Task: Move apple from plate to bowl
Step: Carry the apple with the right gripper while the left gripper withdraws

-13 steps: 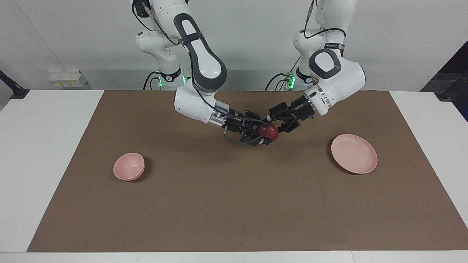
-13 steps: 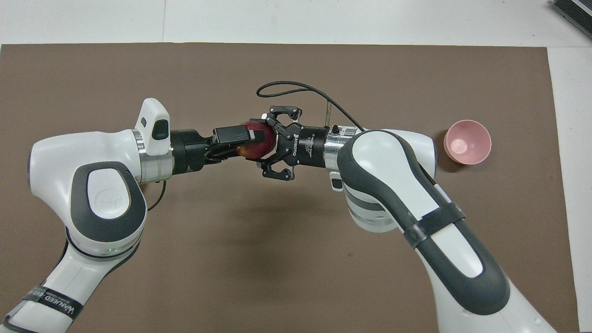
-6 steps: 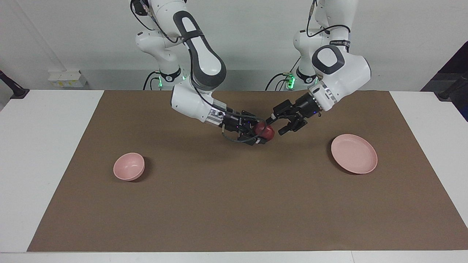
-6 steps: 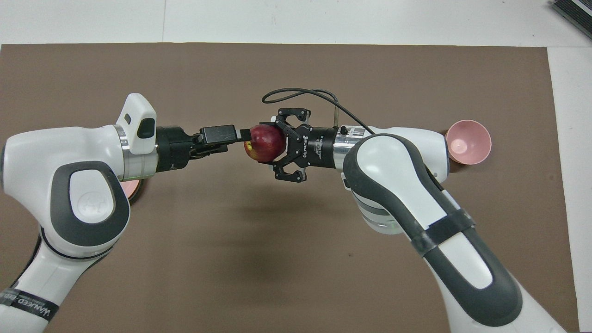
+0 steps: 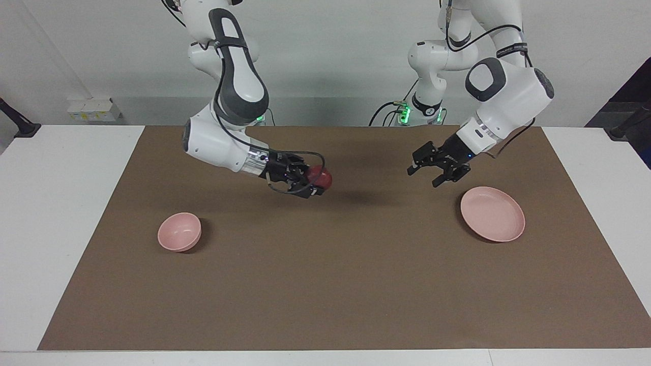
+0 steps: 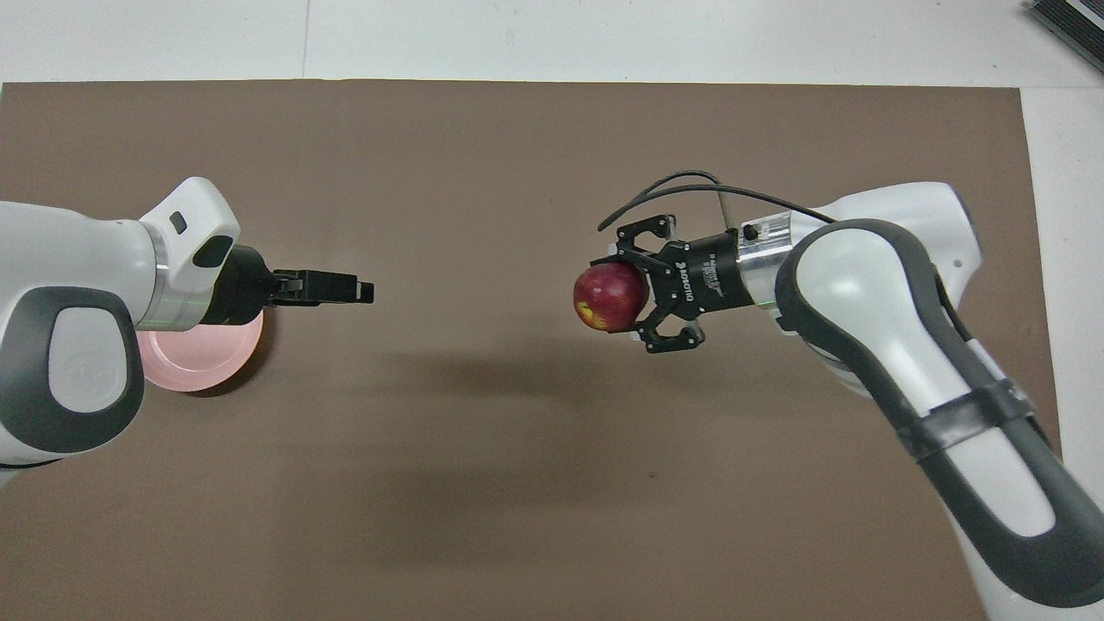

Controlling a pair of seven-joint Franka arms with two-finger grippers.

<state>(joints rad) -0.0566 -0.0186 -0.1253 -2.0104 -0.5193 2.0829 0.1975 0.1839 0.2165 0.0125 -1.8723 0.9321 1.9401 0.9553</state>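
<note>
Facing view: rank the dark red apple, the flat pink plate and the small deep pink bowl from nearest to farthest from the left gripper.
1. The flat pale pink plate, on the mat just below the left gripper, at the left arm's end.
2. The dark red apple, held in the right gripper over mid-table.
3. The small deep pink bowl, at the right arm's end.

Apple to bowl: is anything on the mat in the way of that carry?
Nothing visible is. The right gripper holds the apple up over bare brown mat, and only bare mat lies between it and the bowl toward the right arm's end. The left gripper is open near the plate, away from that path.
</note>
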